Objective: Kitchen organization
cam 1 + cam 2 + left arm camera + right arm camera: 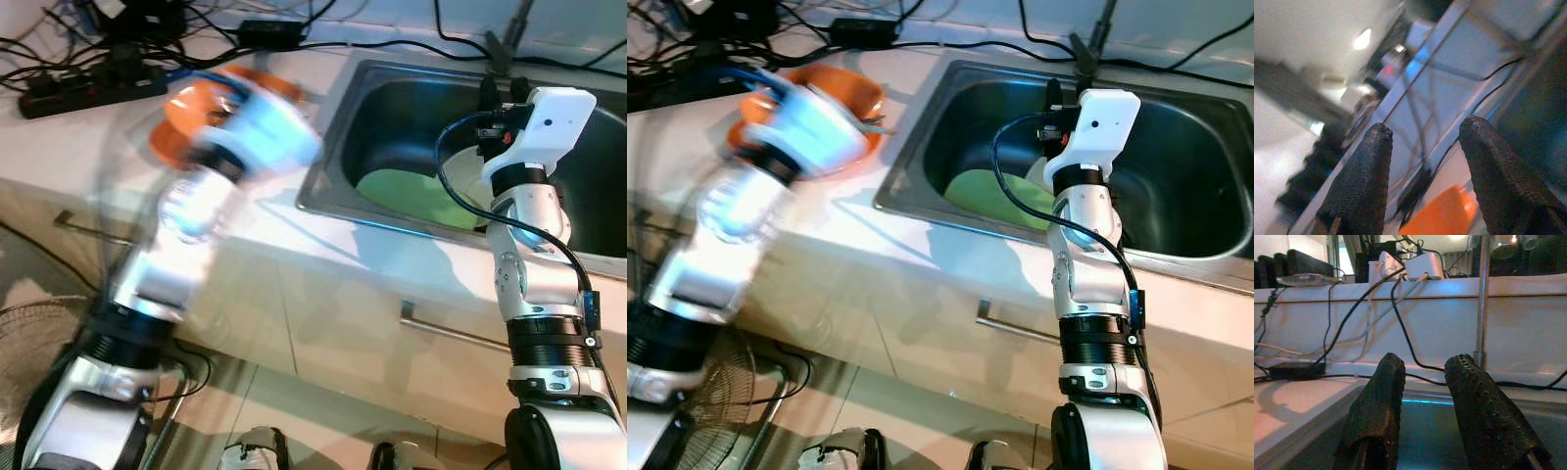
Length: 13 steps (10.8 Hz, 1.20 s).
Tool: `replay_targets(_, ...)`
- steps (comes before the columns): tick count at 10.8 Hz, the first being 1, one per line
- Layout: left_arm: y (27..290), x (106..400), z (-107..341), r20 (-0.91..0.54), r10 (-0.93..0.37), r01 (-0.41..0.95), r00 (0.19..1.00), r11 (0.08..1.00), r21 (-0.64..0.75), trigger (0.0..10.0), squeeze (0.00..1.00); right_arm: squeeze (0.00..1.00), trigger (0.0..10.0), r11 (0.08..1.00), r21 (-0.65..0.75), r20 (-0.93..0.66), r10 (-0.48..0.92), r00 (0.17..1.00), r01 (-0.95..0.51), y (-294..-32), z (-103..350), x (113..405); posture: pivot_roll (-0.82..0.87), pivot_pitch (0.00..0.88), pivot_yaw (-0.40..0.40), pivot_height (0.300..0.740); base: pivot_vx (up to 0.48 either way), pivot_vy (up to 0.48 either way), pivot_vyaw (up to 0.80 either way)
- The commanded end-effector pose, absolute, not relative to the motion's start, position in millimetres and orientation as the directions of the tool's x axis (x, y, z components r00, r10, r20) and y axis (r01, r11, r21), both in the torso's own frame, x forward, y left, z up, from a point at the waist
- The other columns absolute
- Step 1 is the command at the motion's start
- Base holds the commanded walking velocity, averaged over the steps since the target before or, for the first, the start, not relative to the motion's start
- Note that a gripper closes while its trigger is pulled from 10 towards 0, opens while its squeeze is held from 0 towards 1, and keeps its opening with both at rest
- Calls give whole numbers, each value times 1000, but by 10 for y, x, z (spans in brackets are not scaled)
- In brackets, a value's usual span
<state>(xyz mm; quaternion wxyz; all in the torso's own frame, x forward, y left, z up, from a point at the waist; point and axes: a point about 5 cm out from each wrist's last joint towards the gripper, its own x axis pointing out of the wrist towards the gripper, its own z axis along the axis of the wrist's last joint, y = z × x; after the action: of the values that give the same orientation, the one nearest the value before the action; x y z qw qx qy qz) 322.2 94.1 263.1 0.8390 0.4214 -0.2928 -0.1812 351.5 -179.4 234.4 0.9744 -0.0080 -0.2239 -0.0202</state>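
Left arm (196, 196) smeared by motion blur beside the sink (333, 147), wrist housing a pale streak, covering much of the orange bowl (847, 93) on the worktop (59, 147). Bowl's contents too blurred to name. Green item (994, 196) in the sink partly hidden behind the right arm (1083, 255). Sink's far side cut off by the frame edge. Left wrist background soft, indistinct.

Your left arm (186, 220) is raised and smeared by blur, its wrist housing reaching forward. Your left gripper (1422, 132) has its two black fingers spread with a clear gap. Your right arm (529, 264) stands upright, wrist bent forward. Your right gripper (1422, 364) holds its fingers apart, nothing between them.
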Motion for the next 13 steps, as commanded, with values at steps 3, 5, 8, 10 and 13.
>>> replay_targets(3,697,3185,2247,129,-637,123,760,336,934,10000,0,0,10000,999,11,428,-44,902,44,-1819,2335,3529,58,75,36,740,0,0,0)
replay_targets(5,718,3228,2243,114,-587,79,801,292,953,10000,0,0,10000,999,15,429,-50,902,48,-1834,2336,3524,55,83,35,740,0,0,0)
replay_targets(8,762,3436,2297,128,-513,12,849,260,965,10000,0,0,10000,999,19,433,-52,900,48,-1829,2347,3526,51,81,36,740,0,0,0)
replay_targets(10,780,3507,2277,109,-478,10,872,241,971,10000,0,0,10000,999,20,434,-53,899,49,-1833,2343,3520,50,85,37,740,0,0,0)
replay_targets(13,797,3689,2293,101,-427,-1,899,228,974,10000,0,0,10000,999,22,438,-50,898,45,-1815,2349,3521,49,88,37,740,0,0,0)
